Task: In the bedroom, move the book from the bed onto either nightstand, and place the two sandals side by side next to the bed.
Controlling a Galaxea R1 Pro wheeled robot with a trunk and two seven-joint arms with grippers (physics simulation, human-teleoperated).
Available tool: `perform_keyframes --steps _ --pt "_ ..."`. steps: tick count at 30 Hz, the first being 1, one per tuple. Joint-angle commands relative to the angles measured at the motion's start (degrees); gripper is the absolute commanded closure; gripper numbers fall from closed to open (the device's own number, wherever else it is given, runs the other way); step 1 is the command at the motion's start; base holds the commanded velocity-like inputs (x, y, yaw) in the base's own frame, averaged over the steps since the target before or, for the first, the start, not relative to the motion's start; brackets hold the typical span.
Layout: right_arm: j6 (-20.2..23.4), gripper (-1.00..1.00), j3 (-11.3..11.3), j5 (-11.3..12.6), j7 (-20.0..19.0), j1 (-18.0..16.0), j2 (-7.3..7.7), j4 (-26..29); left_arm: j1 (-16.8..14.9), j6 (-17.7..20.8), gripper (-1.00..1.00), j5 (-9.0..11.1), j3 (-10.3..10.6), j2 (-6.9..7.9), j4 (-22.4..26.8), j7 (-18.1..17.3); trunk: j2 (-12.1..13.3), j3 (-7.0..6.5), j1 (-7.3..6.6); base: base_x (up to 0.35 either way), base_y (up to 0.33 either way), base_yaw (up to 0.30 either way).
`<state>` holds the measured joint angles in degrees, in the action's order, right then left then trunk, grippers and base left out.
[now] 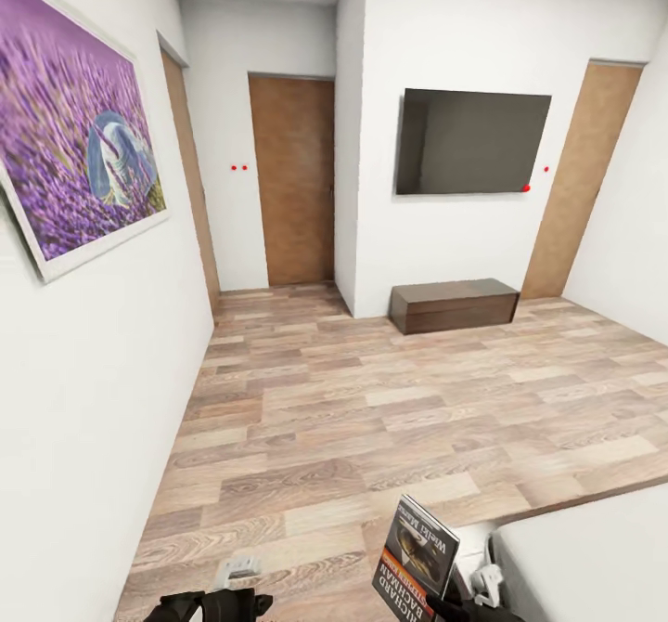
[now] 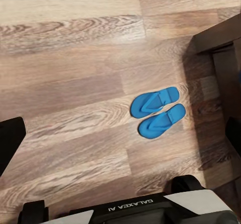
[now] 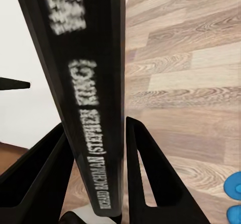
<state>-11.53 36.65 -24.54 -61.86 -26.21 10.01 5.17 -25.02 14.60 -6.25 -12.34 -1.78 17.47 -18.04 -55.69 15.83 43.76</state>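
Right wrist view shows our right gripper (image 3: 98,176) clamped on the book (image 3: 83,83), its dark fingers (image 3: 145,174) pressing the covers on either side of the spine. From the head view we see the book (image 1: 415,557) held upright above the wood floor (image 1: 371,418), just beside the corner of the bed (image 1: 594,557). We judge it light and thin, stiff enough to stay straight when pinched near the spine, though its glossy cover could slip if we tilt it quickly. Our left gripper (image 1: 215,603) sits low at the edge of the head view; we cannot tell whether it is apart or together. Left wrist view shows the two sandals (image 2: 157,112) lying side by side on the floor, flat and probably light and bendy.
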Motion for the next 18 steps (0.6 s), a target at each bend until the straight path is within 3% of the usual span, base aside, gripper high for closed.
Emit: perform_keyframes --steps 1,13,18 --pt "-0.33 1.0 0.72 -0.51 -0.19 -0.03 0.01 0.02 -0.03 0.34 -1.0 -0.61 -0.49 -0.06 0.11 -0.33 -0.06 0.07 0.01 0.0 0.0 0.292" --pt "-0.34 1.0 0.72 -0.55 -0.19 -0.03 0.01 0.02 -0.03 0.34 -1.0 -0.55 -0.51 -0.03 0.11 -0.33 -0.06 0.07 0.01 0.0 0.0 0.291" --pt "-0.34 1.0 0.72 -0.57 -0.19 -0.04 0.01 0.02 -0.03 0.34 -1.0 -0.52 -0.57 0.14 0.11 -0.33 -0.06 0.07 0.01 0.0 0.019 0.12"
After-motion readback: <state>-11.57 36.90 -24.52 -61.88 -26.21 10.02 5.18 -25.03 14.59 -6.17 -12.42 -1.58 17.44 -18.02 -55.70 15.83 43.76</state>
